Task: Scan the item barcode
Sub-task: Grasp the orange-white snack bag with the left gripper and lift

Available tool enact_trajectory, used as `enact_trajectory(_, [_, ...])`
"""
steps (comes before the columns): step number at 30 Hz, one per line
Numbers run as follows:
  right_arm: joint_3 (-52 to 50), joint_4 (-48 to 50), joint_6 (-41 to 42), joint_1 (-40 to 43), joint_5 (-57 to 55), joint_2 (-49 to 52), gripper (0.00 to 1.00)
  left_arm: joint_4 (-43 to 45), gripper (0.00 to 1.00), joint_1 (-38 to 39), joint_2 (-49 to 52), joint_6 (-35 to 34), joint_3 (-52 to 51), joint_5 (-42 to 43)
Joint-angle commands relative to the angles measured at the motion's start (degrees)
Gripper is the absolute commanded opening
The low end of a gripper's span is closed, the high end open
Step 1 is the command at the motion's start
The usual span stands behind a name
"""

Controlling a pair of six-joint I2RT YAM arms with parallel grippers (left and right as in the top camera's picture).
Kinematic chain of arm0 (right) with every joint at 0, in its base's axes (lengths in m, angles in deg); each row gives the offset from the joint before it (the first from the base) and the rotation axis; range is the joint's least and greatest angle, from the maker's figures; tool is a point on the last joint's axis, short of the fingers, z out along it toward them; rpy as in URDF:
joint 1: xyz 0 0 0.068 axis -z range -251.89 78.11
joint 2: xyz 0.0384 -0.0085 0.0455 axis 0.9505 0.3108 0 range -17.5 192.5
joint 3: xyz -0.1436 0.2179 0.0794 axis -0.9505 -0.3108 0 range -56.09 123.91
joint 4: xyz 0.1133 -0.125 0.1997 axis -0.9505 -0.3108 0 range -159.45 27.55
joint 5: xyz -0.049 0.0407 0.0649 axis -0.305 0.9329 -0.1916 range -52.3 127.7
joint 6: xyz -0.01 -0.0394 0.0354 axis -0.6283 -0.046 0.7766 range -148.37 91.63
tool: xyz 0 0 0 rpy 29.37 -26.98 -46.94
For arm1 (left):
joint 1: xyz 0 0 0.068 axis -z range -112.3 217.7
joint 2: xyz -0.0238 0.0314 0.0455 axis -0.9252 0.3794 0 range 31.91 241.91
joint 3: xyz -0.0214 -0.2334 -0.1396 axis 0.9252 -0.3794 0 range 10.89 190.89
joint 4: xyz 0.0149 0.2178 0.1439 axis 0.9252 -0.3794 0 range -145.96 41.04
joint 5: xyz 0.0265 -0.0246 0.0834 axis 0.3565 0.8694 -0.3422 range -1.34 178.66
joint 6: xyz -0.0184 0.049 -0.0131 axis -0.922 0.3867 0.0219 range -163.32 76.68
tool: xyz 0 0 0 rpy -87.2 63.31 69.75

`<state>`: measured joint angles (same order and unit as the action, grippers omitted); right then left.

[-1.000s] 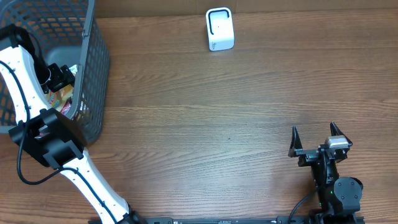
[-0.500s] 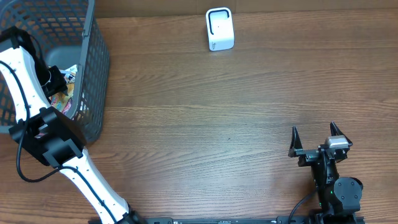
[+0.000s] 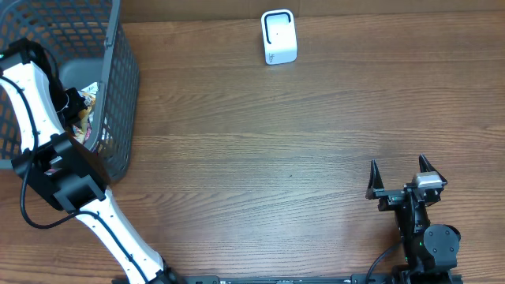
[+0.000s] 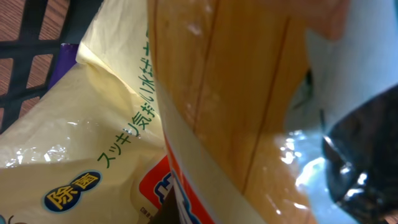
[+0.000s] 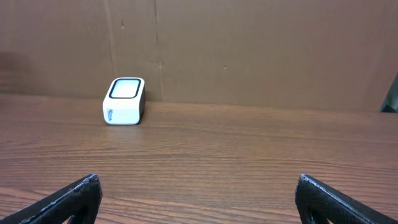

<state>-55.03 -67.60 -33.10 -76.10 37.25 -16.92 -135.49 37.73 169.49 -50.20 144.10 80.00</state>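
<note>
Over at the far left, the left arm reaches down into a dark grey mesh basket (image 3: 120, 95), and the left gripper (image 3: 75, 105) sits low inside it among a heap of snack packets (image 3: 82, 121). Its jaws are clamped together. The overhead view hides the fingertips behind the arm and the mesh, so I cannot tell whether any wrapper is pinched between them.

The left wrist camera is pressed right up against the packaging. A glossy orange packet (image 4: 230, 93) fills the middle of that view from top to bottom. To its left lies a cream bag (image 4: 68, 143) with green Japanese lettering and a small blue oval badge. A red and white label shows at the near edge, and a dark shape sits behind clear film at the right. No barcode can be made out on any of them.

At the near right of the wooden table (image 3: 276, 158), the right gripper (image 3: 397, 167) rests with its two black fingers spread wide, holding nothing. It faces the white barcode scanner (image 3: 278, 37), which stands upright at the far edge, well apart from both the basket and the right arm.
</note>
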Motion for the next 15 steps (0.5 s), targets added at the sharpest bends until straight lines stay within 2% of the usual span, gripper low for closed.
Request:
enact_trajectory(1, [-0.61, 0.39, -0.22, 0.11, -0.35, -0.42, 1.0, -1.64, 0.04, 0.26, 1.7, -0.42, 0.42, 1.64])
enact_trajectory(7, [-0.61, 0.39, -0.22, 0.11, -0.35, -0.42, 1.0, -4.96, 0.04, 0.26, -1.49, -0.46, 13.4, 6.88])
enact_trajectory(11, [-0.61, 0.39, -0.22, 0.11, -0.35, -0.42, 1.0, -5.73, 0.04, 0.26, -6.58, -0.44, 23.61, 11.98])
enact_trajectory(15, [-0.61, 0.39, -0.22, 0.11, -0.35, -0.42, 1.0, -5.35, 0.04, 0.26, -14.16, -0.85, 30.18, 13.29])
